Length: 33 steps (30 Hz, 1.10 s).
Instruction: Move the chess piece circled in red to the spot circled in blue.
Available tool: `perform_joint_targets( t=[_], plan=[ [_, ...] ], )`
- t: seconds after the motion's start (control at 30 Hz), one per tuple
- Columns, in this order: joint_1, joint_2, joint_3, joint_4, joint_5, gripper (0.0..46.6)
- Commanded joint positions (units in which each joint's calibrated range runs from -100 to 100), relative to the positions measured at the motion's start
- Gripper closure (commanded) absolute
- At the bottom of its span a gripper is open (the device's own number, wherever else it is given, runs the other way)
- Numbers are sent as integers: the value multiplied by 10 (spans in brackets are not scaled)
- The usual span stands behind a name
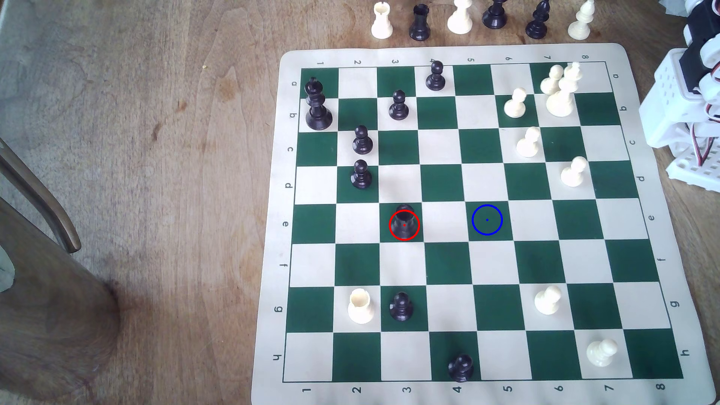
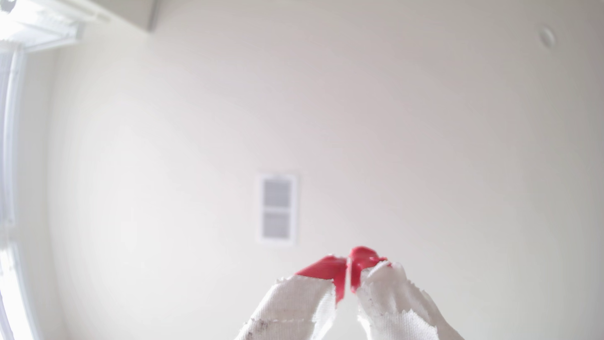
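Black rook [image 1: 404,222] stood upright on its red-ringed green square, two squares from the blue-ringed spot [image 1: 487,220]; gripper [image 2: 348,261] pointed at a pale ceiling, red tips closed together, empty.

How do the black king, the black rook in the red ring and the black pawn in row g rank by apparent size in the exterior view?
1. The black king, clearly the tallest.
2. The black rook.
3. The black pawn, slightly smaller than the rook. It stands lower in the picture, perhaps nearer the camera, so this gap is uncertain.
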State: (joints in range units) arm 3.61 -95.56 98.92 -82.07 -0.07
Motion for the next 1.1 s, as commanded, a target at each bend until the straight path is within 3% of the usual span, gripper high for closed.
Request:
perform_joint_targets(
  t=[0.0,0.57,0.73,0.87,0.93,1.07],
  plan=[
    [-13,-2,-60,41,8,464],
    [-30,-2,-316,642,5,464],
    [27,-2,-368,872,4,464],
    [43,-2,-388,918,4,464],
    [46,-2,-423,1052,3,455],
    [17,83,-532,1243,-21,464]
  ],
)
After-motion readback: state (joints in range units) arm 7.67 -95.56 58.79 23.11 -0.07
